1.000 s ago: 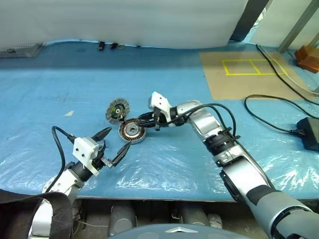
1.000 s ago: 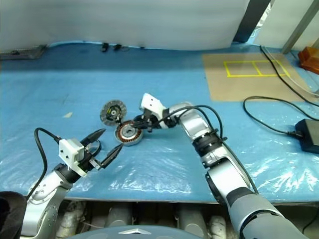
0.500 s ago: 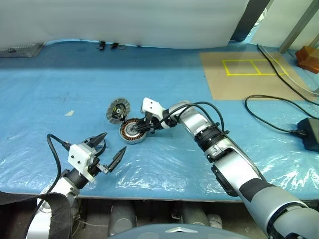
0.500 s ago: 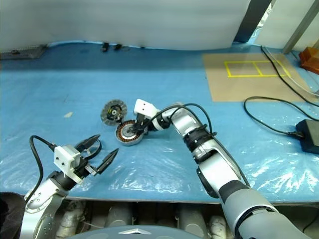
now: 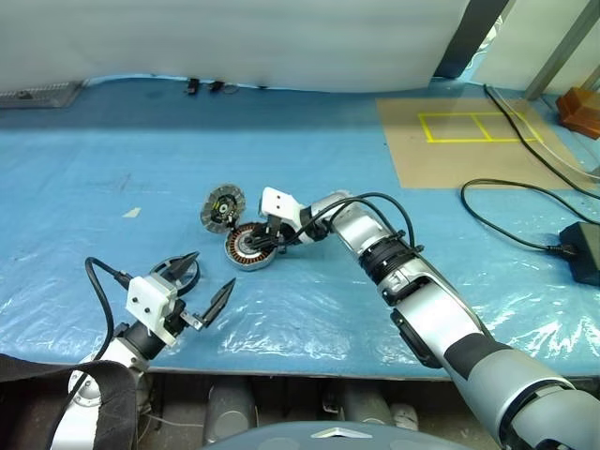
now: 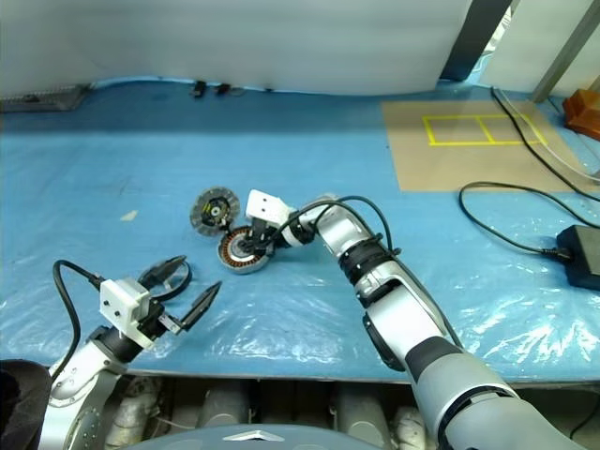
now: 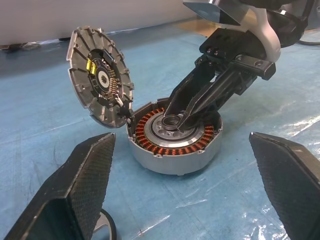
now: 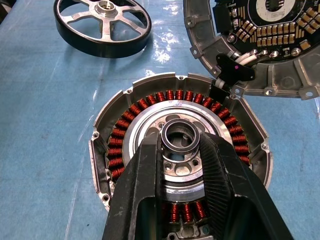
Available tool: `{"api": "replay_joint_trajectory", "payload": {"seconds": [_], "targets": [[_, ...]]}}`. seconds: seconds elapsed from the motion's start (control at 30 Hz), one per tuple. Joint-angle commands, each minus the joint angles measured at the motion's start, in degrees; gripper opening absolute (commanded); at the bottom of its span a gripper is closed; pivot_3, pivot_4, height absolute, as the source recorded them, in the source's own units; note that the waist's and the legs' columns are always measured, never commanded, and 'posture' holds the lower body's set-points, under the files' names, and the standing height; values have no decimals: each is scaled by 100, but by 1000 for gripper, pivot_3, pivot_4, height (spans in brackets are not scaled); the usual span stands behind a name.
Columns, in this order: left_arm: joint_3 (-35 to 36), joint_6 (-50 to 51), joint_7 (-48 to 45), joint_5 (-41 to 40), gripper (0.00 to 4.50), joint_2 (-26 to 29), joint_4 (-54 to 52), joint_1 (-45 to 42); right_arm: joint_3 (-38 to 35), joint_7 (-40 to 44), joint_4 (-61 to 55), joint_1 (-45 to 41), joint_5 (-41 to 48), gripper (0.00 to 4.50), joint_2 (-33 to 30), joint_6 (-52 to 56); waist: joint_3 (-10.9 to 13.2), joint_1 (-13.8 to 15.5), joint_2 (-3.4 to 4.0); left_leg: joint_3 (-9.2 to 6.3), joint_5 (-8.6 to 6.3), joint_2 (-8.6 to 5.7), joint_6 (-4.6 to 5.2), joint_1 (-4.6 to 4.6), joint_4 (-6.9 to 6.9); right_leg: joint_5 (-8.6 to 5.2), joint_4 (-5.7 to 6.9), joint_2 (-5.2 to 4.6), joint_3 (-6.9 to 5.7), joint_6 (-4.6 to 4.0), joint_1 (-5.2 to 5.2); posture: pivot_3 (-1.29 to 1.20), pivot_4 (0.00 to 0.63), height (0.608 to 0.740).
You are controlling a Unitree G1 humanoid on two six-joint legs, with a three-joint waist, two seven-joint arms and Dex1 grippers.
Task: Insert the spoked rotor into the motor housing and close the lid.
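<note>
The motor housing (image 5: 248, 248) lies on the blue sheet, its copper windings ringing a silver hub (image 8: 175, 167). Its lid (image 5: 222, 206), a finned disc with a circuit board, stands tilted open at the housing's far-left edge, joined by wires. My right gripper (image 5: 255, 246) reaches down into the housing and is shut on the dark centre ring (image 8: 179, 131) of the hub. The spoked rotor (image 8: 102, 47), a black-rimmed wheel with silver spokes, lies flat by the front edge, next to my left gripper (image 5: 212, 269). That gripper is open, level, pointing at the housing.
A tan board (image 5: 469, 141) with yellow tape lies at the back right. Black cables (image 5: 506, 220) and a power brick (image 5: 583, 248) occupy the right side. A white wall runs along the back. The table's front edge (image 5: 309, 370) is close under my left gripper.
My right gripper has come down and to the left, from beside the housing onto its hub. The left gripper has stayed about where it was, open.
</note>
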Motion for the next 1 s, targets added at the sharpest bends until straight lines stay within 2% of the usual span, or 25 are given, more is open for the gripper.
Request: {"api": "replay_joint_trajectory", "payload": {"seconds": [0.03, 0.53, 0.63, 0.77, 0.93, 1.0], "targets": [[87, -138, 22, -13, 4500, -7, -30, -3, 49, 38, 147, -74, -149, 985, -14, -64, 0, 0, 0, 0, 0, 0, 0, 0, 1, 0, 1, 0, 0, 0, 0, 0, 150, 740], [28, -110, 14, -7, 4500, 9, -32, -71, 42, 31, 275, 33, -183, 985, -94, -203, 0, 2, 0, 0, 0, 0, 0, 4, 14, 0, 18, -3, 2, 0, 2, 0, 150, 740], [15, -76, 16, -6, 4500, 19, -42, -110, -14, -9, 238, 53, -140, 1761, -84, -273, 0, 2, 0, 0, 0, 0, 0, 4, 14, 0, 18, -3, 2, 0, 2, 0, 150, 740], [26, -6, 30, -24, 4500, 44, -73, -174, -382, -158, 216, -60, 157, 3081, -24, -144, 0, 4, 1, 0, 0, 0, 0, 3, 18, 0, 21, -3, 2, 0, 2, 0, 150, 740], [-7, 46, -7, -44, 4500, 61, -54, -209, -844, 43, -47, -107, 630, 3081, 31, 383, 0, 11, 1, 0, 0, 0, 0, -2, 19, 0, 22, -3, 3, 0, -3, 0, 150, 740], [-10, 55, -16, -45, 4500, 60, -24, -240, -970, 4, -97, -112, 742, 2662, 82, 597, 0, 10, 1, 1, 0, 1, 0, -4, 16, -1, 22, -2, 3, -1, -7, 0, 150, 740]]}}
